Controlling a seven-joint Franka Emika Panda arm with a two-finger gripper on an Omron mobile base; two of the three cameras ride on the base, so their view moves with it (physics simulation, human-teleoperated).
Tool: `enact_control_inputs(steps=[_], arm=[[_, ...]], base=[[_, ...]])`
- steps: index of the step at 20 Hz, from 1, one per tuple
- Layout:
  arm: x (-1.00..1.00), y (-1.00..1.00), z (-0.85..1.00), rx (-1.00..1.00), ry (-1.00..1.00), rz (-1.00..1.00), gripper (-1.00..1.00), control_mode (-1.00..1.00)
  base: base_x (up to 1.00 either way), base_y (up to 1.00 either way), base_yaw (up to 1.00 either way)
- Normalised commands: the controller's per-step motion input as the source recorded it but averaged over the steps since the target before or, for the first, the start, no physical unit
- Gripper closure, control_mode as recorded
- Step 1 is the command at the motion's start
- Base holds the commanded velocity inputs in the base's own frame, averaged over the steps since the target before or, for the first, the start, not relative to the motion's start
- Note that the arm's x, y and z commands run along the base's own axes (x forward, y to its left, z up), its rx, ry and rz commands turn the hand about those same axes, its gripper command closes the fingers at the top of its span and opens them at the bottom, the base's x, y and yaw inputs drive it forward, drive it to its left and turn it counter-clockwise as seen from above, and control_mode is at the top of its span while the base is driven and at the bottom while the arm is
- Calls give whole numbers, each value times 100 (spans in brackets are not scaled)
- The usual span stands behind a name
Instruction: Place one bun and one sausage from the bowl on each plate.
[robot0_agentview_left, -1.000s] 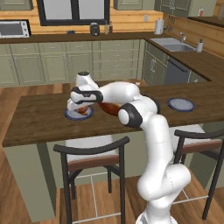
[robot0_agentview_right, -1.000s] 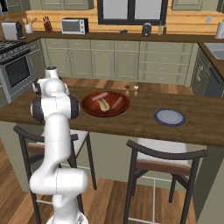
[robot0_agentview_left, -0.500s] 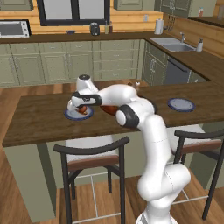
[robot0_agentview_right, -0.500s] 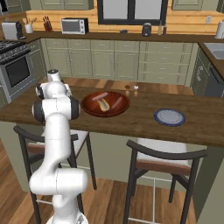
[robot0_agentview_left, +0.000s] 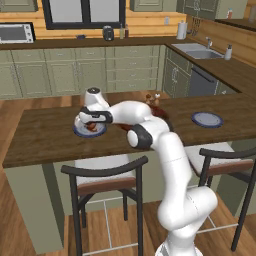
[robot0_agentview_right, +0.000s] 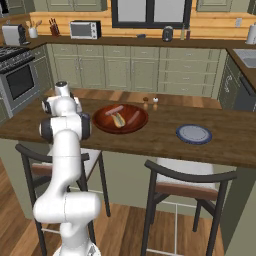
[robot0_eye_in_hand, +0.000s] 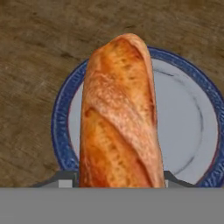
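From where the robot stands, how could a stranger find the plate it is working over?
Look along the long wooden counter to its left end, left of the reddish-brown bowl. The near plate, with a blue rim and pale grey centre, lies there. Unlike the bare other plate on the right, a golden bun in the pincer hangs over it.

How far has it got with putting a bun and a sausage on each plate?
Early days. The gripper holds a bun over the near plate, which still looks bare. The other plate is bare too. The bowl still holds another bun and two sausages. Left: set this bun down, then three more items.
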Motion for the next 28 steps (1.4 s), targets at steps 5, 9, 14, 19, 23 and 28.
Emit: enact_control_inputs(steps=[5,9,14,19,23,28], arm=[[22,10,-6,0,0,0,-100,-100],[0,0,0,0,0,0,-100,-100],[-23,-6,0,0,-5,0,-100,-100],[-91,-49,0,5,-18,-1,-100,-100],[-100,-79,0,14,-30,-1,-100,-100],[-77,-73,18,12,-23,0,-100,-100]], base=[[0,0,0],[0,0,0],[0,0,0],[0,0,0],[0,0,0],[0,0,0]])
